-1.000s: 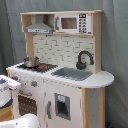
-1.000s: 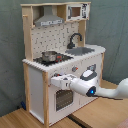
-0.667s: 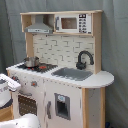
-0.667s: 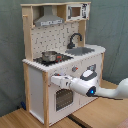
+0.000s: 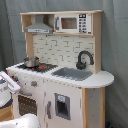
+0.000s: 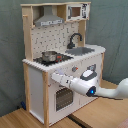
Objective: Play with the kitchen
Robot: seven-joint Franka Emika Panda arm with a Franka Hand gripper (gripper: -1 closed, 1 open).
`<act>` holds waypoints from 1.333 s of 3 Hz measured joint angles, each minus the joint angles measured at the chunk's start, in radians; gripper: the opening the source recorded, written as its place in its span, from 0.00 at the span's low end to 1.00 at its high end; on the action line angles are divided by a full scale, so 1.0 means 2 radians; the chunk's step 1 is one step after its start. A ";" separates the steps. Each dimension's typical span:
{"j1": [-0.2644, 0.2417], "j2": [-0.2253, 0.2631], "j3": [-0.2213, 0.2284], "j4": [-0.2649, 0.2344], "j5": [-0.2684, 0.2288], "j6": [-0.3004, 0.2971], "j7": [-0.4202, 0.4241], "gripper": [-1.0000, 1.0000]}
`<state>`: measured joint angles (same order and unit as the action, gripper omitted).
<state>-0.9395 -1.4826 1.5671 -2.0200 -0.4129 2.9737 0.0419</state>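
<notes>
**Arm held at the oven front, little changed over the last second**

The kitchen (image 6: 65, 60) filled the middle of both exterior views, standing on a wood floor against a grey curtain. In the second exterior view the gripper (image 6: 56, 77) sat at centre frame, pressed up at the left knob, just above the oven door (image 6: 62, 97). Compared with the pictures a second before, it had barely shifted; the arm kept the same reach from the lower right of the frame. I judged that it was turning the left knob. Whether the fingers were closed or apart could not be told.

In the first exterior view only a white part of the arm (image 5: 7, 85) showed at the left edge. On the stovetop a small pot (image 5: 31, 61) stood at left, well apart from the black faucet (image 5: 84, 59) and sink (image 5: 75, 74). The microwave (image 5: 74, 23) and grey hood (image 5: 39, 25) sat up top.

Open floor lay in front of the unit in the lower part of the second exterior view, likely enough for the door to swing down.
</notes>
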 joint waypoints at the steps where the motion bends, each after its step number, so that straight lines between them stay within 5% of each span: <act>1: 0.000 0.000 0.000 0.000 0.000 0.000 0.053 0.00; 4: 0.000 0.002 0.000 0.000 0.001 0.003 0.217 0.00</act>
<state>-0.9402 -1.4796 1.5663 -2.0202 -0.4118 2.9803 0.4762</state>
